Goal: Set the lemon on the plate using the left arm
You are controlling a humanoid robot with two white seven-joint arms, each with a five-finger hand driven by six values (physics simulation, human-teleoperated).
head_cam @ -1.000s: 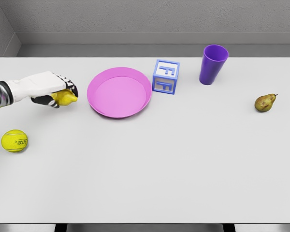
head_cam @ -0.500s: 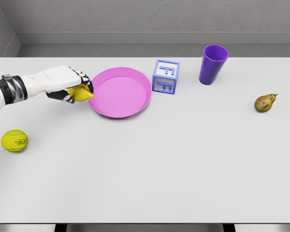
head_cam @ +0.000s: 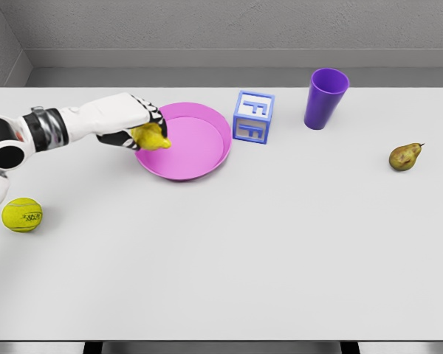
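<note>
Lemon: small yellow lemon is sitting in the white left hand, fingers curling around it.
Position: hanging over the left rim of the round pink plate.

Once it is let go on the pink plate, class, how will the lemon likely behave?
The lemon is rounded, so it may roll a little. The plate has a raised rim, which should probably stop it. The left robot hand grips it without visible denting, so it seems firm.
</note>
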